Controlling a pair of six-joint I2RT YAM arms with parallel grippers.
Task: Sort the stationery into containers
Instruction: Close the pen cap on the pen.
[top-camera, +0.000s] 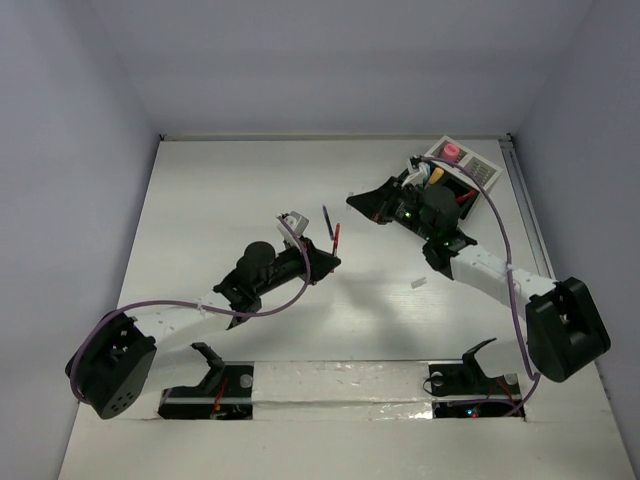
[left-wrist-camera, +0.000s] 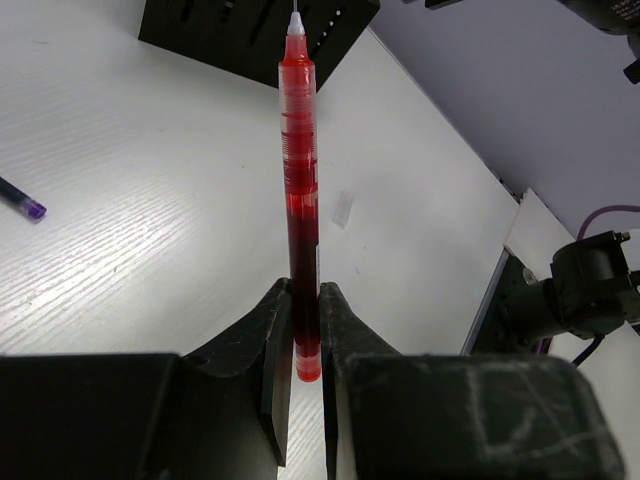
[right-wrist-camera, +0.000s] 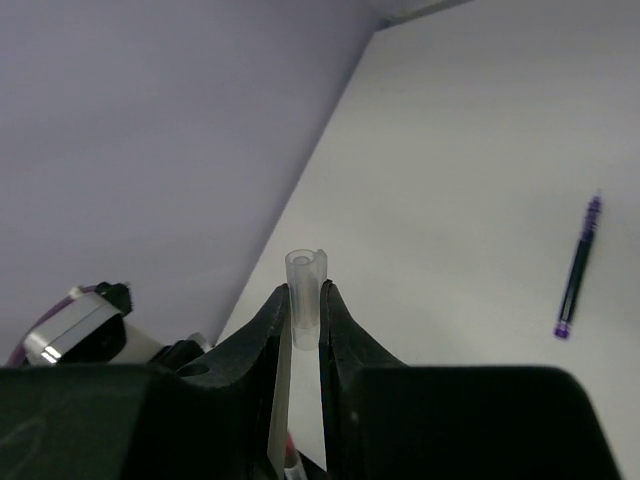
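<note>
White table (left-wrist-camera: 150, 200): translucent red pen (left-wrist-camera: 300, 200) (white tip) pinched between left fingers (left-wrist-camera: 268, 345).

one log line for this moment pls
left pincer: shut on red pen | right pincer: shut on clear cap | blue pen: lying on table

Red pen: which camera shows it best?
The left wrist view: the red pen fills the picture full length, tip up, clamped in the jaws of the left gripper. The top external view shows only a red sliver; the right wrist view does not clearly show it.
</note>
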